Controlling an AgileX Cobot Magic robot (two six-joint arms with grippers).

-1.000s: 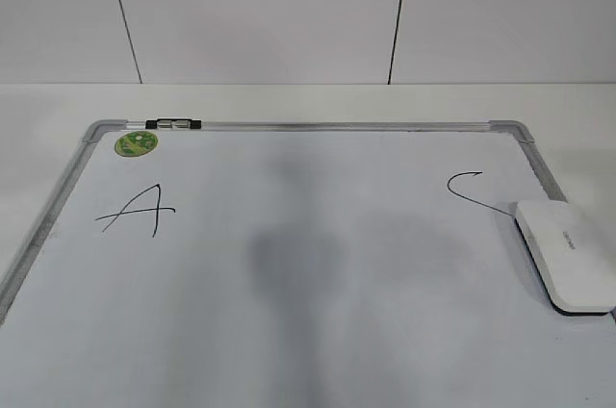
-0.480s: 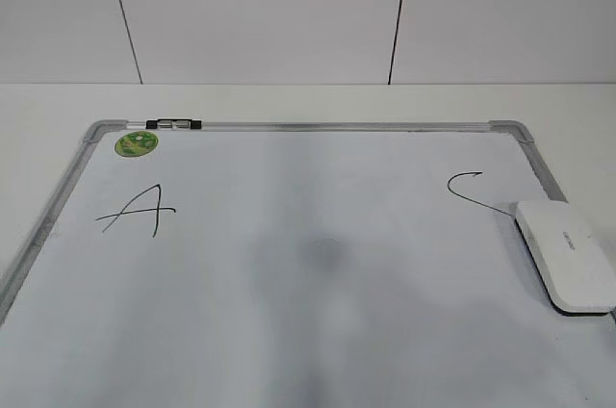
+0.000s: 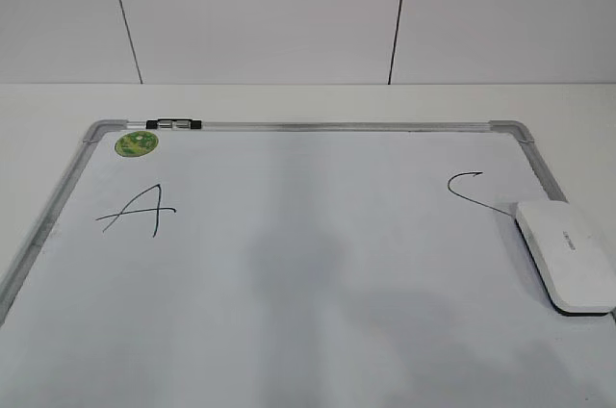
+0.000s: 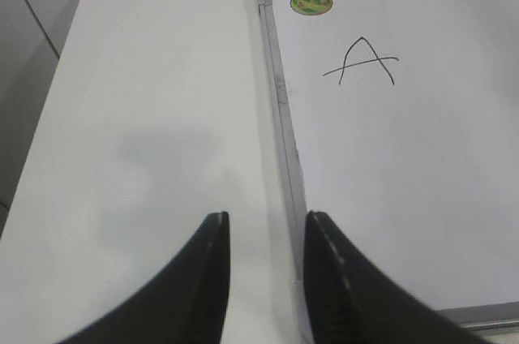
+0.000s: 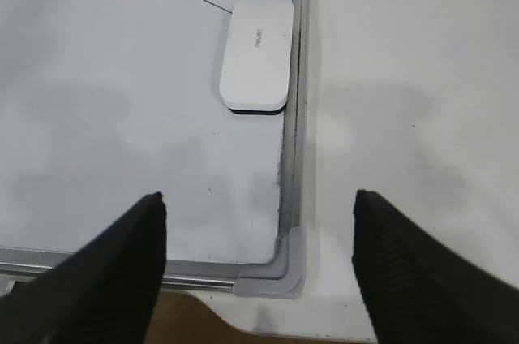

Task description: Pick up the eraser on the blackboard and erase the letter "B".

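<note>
One eraser (image 3: 566,256) lies on the whiteboard (image 3: 318,331), flat on its black felt base, hard against the frame on my right side and touching the tail of the black "C" (image 3: 469,189). Two letters are all I can count on the board: the "A" (image 3: 137,211) near the left frame and that "C" at the right; between them the surface is bare and I can make out no "B" stroke there. One round green sticker (image 3: 136,143) sits in the far left corner, just beside a small black-and-silver clip (image 3: 173,123) on the top rail. My two tools do not show in the exterior view. My left tool (image 4: 266,279) hangs over the white worktop (image 4: 154,133) at the board's left frame, its two black fingers (image 4: 207,279) parted by a narrow gap and gripping nothing, the "A" and sticker well ahead of it. My right tool (image 5: 259,271) hovers near the board's near right corner with its fingers (image 5: 122,271) spread wide and empty; the eraser lies ahead of it, apart from both fingers, roughly in line with the gap between them.
</note>
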